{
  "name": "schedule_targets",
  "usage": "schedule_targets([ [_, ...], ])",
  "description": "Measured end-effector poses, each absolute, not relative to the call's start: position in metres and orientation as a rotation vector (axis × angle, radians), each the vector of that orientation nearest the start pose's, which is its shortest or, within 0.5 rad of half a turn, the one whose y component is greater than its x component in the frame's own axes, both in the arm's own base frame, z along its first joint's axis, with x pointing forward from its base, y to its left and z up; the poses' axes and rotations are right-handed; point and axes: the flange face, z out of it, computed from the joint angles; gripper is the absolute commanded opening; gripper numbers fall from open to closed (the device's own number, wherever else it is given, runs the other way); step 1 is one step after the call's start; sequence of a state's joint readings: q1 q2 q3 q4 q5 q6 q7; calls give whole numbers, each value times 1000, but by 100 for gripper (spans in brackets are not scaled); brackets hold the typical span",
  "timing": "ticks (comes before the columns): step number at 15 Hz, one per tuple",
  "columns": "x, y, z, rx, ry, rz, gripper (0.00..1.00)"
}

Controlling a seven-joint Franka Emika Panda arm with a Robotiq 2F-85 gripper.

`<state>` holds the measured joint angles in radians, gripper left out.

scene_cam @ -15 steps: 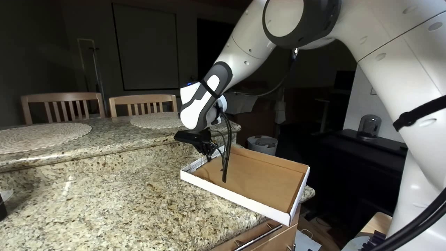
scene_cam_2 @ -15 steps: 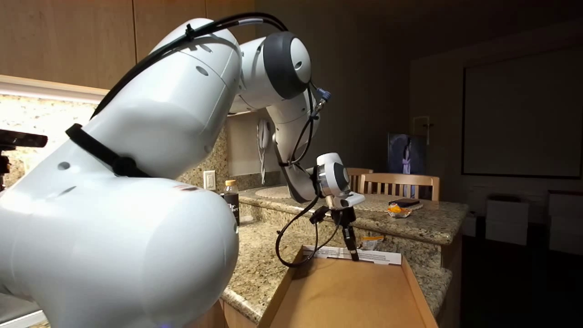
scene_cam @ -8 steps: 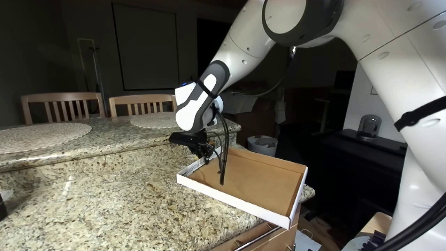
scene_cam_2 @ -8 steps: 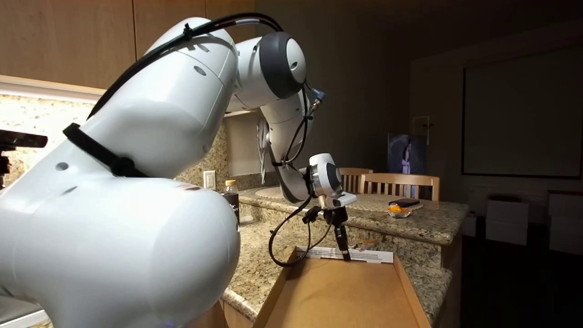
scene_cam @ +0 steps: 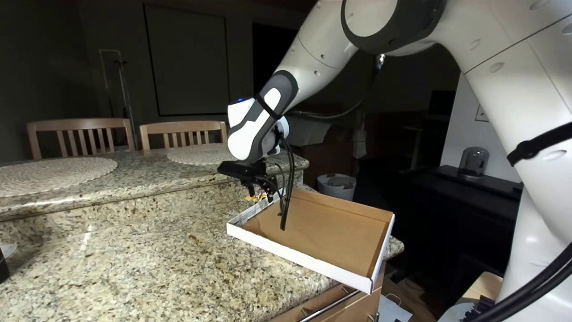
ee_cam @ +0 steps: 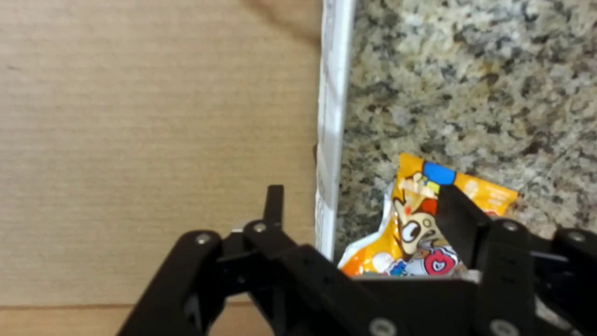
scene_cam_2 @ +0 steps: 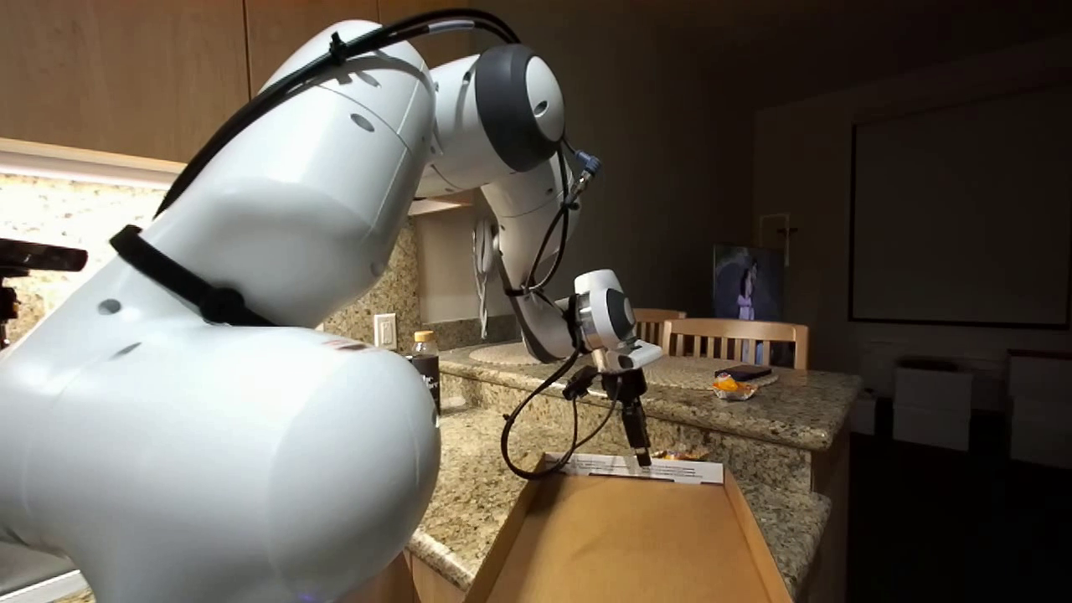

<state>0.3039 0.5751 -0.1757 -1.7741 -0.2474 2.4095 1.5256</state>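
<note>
Widely spread hand (ee_cam: 361,190), above box edge (ee_cam: 332,140), packet (ee_cam: 411,228) outside, counter (ee_cam: 466,93) beyond.

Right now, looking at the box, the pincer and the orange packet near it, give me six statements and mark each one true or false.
1. The box is brown inside. True.
2. Its outer walls are black. False: those that show are white.
3. An orange cartoon packet shows by the pincer. True.
4. That packet lies inside the box. False: in the wrist view it shows past the box's wall, against the granite.
5. The pincer is shut tight. False: its fingers stand wide apart.
6. A second orange packet rests on the raised counter. True.
</note>
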Motion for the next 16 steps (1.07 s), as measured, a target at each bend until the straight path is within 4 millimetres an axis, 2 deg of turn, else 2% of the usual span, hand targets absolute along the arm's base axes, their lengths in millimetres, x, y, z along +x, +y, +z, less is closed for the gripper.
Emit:
schedule_targets([
  [7, 675, 43, 257, -2564, 1870, -473, 100],
  [16, 674, 39, 255, -2572, 1889, -459, 100],
])
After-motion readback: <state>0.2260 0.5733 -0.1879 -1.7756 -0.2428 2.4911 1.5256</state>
